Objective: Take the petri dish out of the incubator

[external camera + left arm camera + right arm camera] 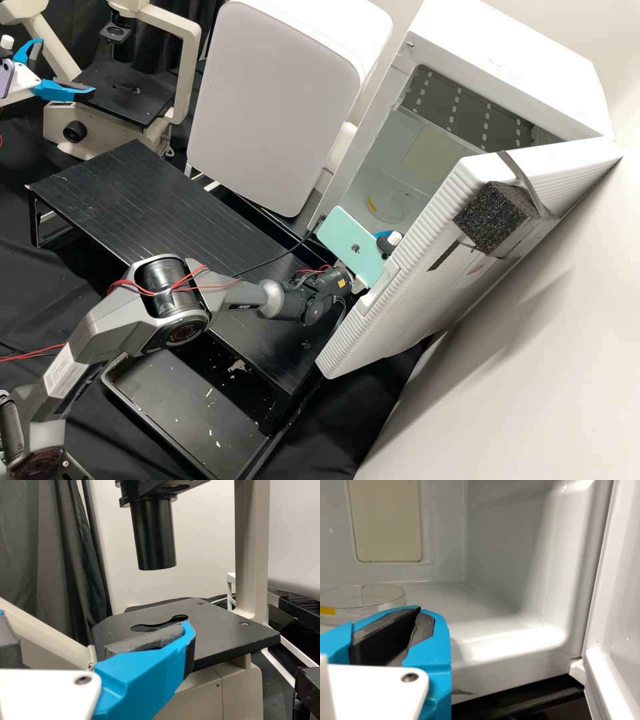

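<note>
In the high view the clear petri dish [392, 205] with a yellow strip lies on the floor of the open white incubator [363, 180]. At the incubator's mouth stands my right gripper [383, 235], partly hidden by the phone mounted on it. The right wrist view has the dish [375, 597] beyond the fingers of my right gripper [419, 611], which is shut with nothing seen between its pads. Over at the far left of the high view, my left gripper [67, 65] is open beside the microscope; one finger of my left gripper [186, 625] appears close up in its wrist view.
The incubator door [413, 287] stands open to the right of the arm. A black slatted table [153, 200] lies to the left, with a white-grey appliance [273, 100] behind it. The microscope stage [220, 635] is near the left gripper.
</note>
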Robot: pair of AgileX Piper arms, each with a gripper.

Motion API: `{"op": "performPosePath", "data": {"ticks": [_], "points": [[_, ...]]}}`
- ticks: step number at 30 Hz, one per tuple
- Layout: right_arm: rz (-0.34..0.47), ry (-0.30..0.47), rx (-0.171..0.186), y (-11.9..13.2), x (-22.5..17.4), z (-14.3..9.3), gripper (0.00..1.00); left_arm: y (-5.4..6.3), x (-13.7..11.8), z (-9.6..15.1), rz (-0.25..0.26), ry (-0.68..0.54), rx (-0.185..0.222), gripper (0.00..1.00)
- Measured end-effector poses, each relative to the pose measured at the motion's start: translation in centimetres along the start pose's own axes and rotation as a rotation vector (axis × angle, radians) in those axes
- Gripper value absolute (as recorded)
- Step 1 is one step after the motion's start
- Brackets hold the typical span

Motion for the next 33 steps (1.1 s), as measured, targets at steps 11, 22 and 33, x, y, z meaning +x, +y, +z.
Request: {"op": "performPosePath", "data": {"ticks": [11, 22, 33], "points": [[-0.058, 0.17, -0.05, -0.8, 1.1, -0.2, 1.0, 0.0, 0.0, 0.0, 0.0, 0.0, 0.0, 1.0], [-0.062, 0.247, -0.101, -0.5, 2.5, -0.3, 1.0, 0.0, 0.0, 0.0, 0.0, 0.0, 0.0, 1.0], [-0.05, 0.25, -0.121, 0.2, 2.9, 0.1, 1.0, 0.0, 0.0, 0.0, 0.0, 0.0, 0.0, 1.0]]}}
